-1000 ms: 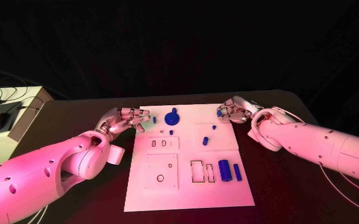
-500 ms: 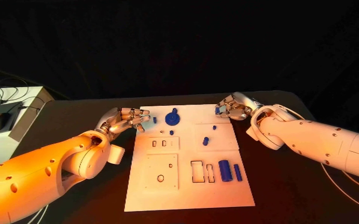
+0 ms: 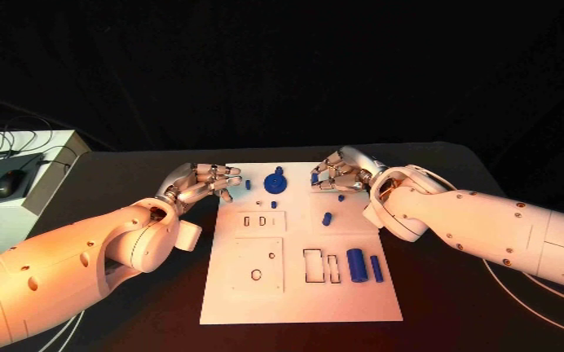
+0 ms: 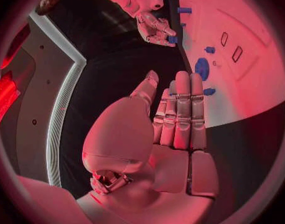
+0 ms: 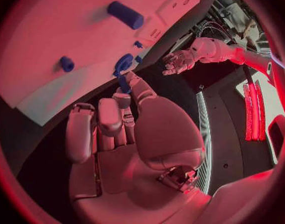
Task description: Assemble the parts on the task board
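The white task board (image 3: 300,295) lies in the middle of the table. My right hand (image 3: 341,173) hovers over the board's far edge and pinches a small blue part (image 3: 315,179) between thumb and finger; the right wrist view shows the same small blue part (image 5: 124,82) at the fingertips. Just left of it a round blue part (image 3: 275,181) stands on the board. My left hand (image 3: 209,181) is at the board's far left corner, fingers stretched out, holding nothing. Small blue pegs (image 3: 326,219) and two blue cylinders (image 3: 356,265) lie on the board.
Rectangular slots (image 3: 311,266) and round holes (image 3: 257,275) are cut into the board's near half. A pale box with cables (image 3: 29,177) sits at the table's far left. Bare black table (image 3: 447,303) flanks the board on both sides.
My right hand has moved left, from beside the board's far right corner to over its far edge, carrying the small blue part. The left hand has stayed put.
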`<action>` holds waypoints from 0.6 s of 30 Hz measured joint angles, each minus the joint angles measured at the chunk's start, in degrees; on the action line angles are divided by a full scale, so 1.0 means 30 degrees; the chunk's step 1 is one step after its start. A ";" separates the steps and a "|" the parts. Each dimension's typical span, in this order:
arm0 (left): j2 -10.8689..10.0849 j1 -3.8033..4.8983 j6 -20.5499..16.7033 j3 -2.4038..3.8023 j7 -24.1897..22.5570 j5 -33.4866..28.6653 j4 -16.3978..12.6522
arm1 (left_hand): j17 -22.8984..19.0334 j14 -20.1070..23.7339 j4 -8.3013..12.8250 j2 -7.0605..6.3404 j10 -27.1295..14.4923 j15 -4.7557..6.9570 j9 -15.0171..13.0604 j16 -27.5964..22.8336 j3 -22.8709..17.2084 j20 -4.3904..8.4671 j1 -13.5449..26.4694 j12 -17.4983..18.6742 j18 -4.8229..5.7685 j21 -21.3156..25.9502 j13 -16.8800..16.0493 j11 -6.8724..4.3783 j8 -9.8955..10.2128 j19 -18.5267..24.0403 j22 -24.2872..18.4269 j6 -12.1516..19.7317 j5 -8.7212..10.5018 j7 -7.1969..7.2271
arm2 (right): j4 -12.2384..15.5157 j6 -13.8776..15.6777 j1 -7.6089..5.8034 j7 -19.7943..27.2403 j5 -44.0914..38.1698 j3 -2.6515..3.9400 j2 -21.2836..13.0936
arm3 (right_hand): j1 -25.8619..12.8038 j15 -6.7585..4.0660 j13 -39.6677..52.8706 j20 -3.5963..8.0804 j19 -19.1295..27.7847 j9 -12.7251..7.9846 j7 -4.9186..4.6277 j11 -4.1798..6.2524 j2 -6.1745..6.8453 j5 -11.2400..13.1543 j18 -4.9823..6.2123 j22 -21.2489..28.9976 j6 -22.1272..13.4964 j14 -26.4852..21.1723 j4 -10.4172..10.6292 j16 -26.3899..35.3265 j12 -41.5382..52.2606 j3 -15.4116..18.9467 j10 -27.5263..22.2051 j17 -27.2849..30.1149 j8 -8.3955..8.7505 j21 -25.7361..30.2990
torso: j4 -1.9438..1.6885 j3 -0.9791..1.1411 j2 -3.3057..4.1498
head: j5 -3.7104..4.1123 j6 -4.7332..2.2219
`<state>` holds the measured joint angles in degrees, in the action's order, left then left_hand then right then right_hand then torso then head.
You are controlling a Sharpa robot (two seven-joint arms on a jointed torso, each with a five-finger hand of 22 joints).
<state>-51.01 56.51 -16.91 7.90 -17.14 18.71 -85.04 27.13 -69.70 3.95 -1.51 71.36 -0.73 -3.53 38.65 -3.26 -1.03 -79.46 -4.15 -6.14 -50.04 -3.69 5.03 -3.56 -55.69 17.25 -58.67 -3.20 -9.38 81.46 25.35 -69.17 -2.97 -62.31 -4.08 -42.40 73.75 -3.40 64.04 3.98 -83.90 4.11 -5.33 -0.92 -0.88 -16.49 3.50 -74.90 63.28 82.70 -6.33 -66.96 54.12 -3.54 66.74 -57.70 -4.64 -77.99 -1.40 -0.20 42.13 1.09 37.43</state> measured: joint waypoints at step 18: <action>-0.0008 -0.0001 0.0025 0.0000 -0.0007 -0.0010 -0.0071 | -0.0017 0.0067 0.0000 0.0077 0.0000 -0.0066 0.0000 0.0079 0.0000 0.0000 0.0077 0.0000 0.0001 0.0000 0.0000 0.0001 0.0000 0.0000 -0.0001 0.0000 0.0000 0.0000 | 0.1103 -0.0332 0.0471 -0.1857 -0.1675 -0.0352 0.1962 | 0.0000 0.0002 -0.0003 -0.0002 0.0001 -0.0027 -0.0142 0.0001 -0.0001 0.0072 -0.0001 -0.0012 -0.0069 -0.0001 0.0192 0.0000 0.0000 0.0070 -0.0003 0.0001 0.0000 0.0000 | -0.0011 0.0016 0.0018 | -0.0363 0.0128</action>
<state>-51.04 56.51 -16.84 7.90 -17.16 18.68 -85.25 27.08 -69.50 3.95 -1.28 71.36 -0.93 -3.53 38.89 -3.26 -1.03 -79.23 -4.15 -6.14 -50.04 -3.68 5.03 -3.56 -55.69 17.24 -58.67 -3.20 -9.38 84.77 24.36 -67.75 -8.54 -67.33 -5.14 -36.51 73.75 -3.39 64.03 3.98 -83.90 4.03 -5.76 -0.92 -0.89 -16.28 3.50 -74.94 63.08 82.70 -5.76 -66.96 54.12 -3.33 66.73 -57.70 -4.64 -77.98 -1.43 -0.15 42.19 0.00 37.81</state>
